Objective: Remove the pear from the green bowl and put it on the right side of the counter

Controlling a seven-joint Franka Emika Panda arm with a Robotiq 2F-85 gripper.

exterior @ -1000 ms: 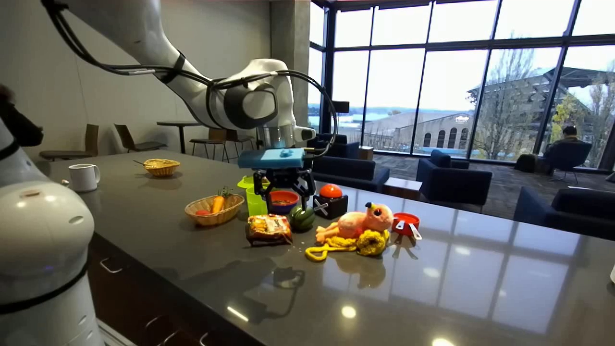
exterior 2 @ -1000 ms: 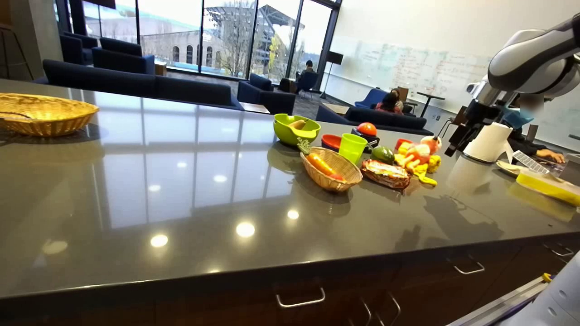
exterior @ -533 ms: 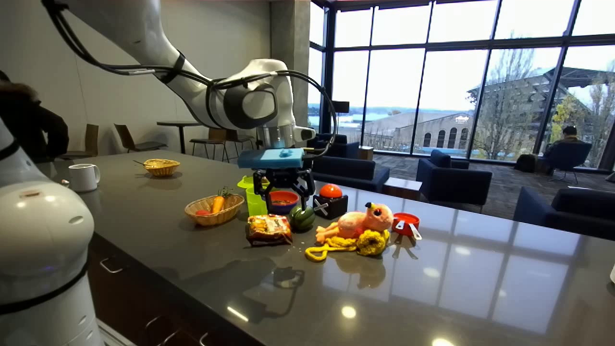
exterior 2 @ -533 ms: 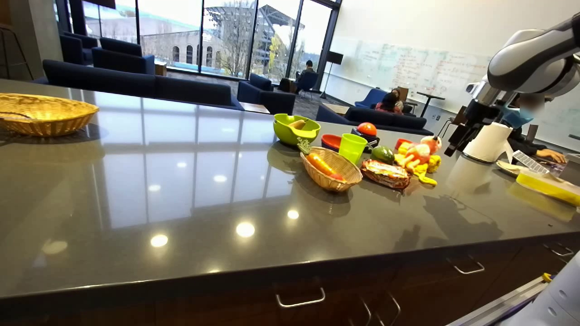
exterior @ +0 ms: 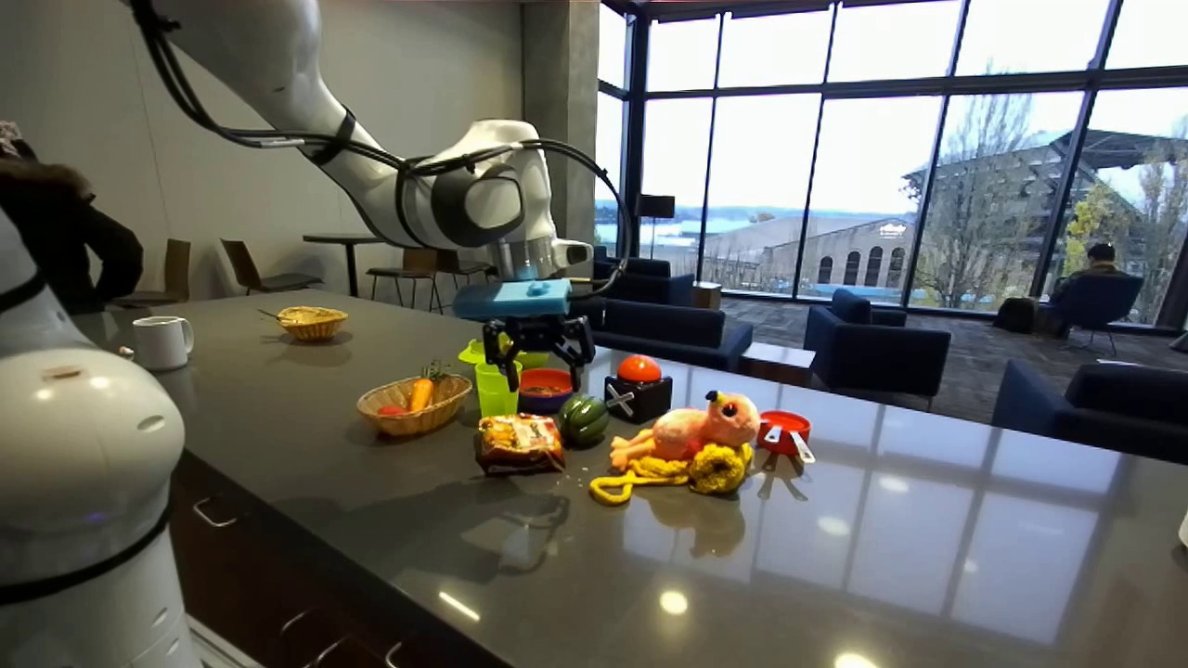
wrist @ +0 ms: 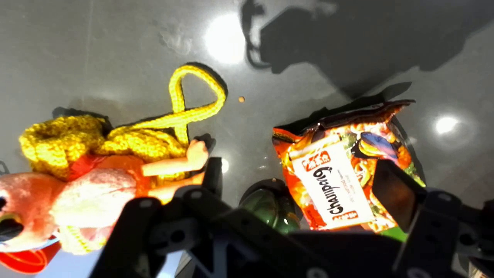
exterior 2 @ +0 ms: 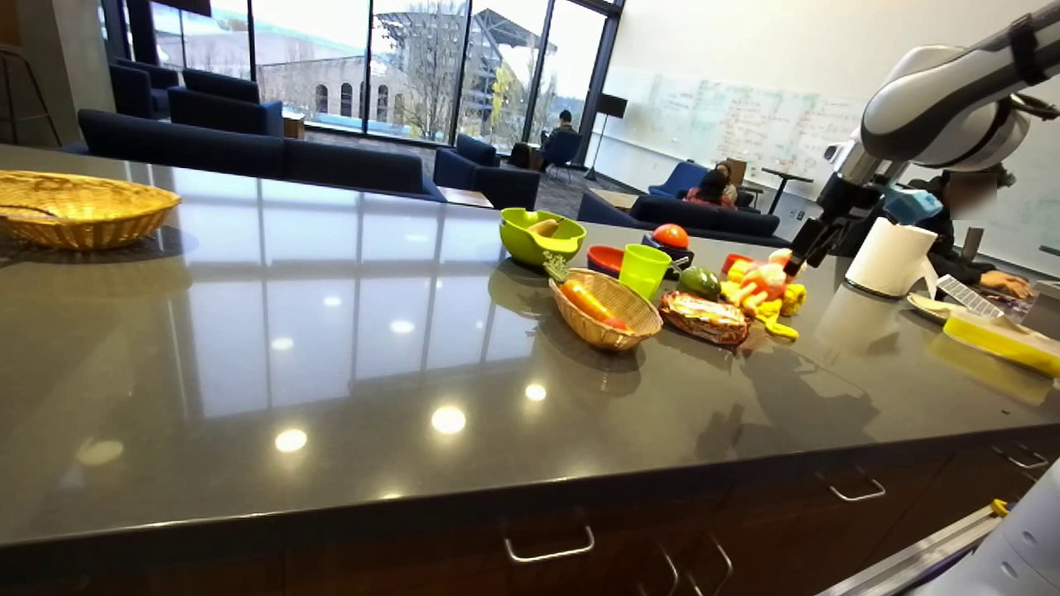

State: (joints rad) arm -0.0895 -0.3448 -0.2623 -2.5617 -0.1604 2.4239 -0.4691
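Gripper (exterior: 544,380), spread well apart with nothing held, hangs above counter (exterior: 798,603). Farther, near green cup (exterior 2: 644,271), green bowl (exterior 2: 530,247) has pear (exterior 2: 544,228) inside. Step in hand seems approach; grasp not yet made. Next move probably calls for reaching over bowl, lowering, then gripping pear.

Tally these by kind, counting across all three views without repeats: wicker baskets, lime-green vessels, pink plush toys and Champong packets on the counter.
Wicker baskets: 2
Lime green: 2 (green bowl, green cup)
Pink plush toy: 1
Champong packet: 1
Total: 6
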